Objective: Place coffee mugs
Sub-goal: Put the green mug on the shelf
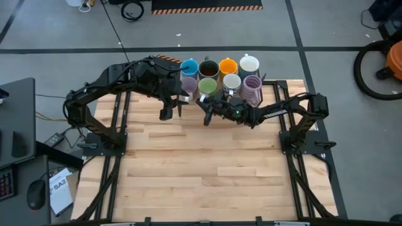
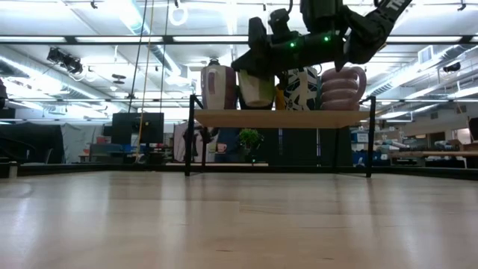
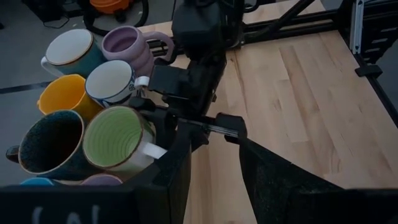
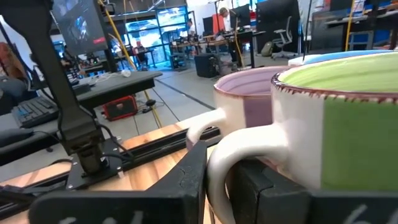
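Note:
Eight mugs stand in two rows on a raised wooden shelf (image 2: pixel 276 118) at the table's far edge. The far row is blue (image 1: pixel 189 66), dark brown (image 1: pixel 208 68), orange (image 1: pixel 227 66) and white (image 1: pixel 249 64). The near row is lilac (image 1: pixel 188 83), green (image 1: pixel 208 86), white (image 1: pixel 231 82) and lilac (image 1: pixel 252 88). My right gripper (image 1: pixel 206 108) is at the green mug (image 4: pixel 348 124), shut on its handle. My left gripper (image 1: pixel 173 110) hovers open just left of it, in front of the shelf, touching nothing. My right gripper (image 4: pixel 219 186) has the green mug's white handle (image 4: pixel 217 163) between its two fingers, one finger (image 4: pixel 186 180) on the outer side and the other toward the mug's wall. It comes from the table's right and near side. The mug stands upright on the shelf (image 2: pixel 256 88).
The shelf stands on black legs (image 2: pixel 190 142) above the bare wooden tabletop (image 1: pixel 207 163), which stretches out toward the near edge. The other mugs crowd the green one on three sides. Black frame rails (image 1: pixel 119 119) run along both table sides. The two grippers are close together.

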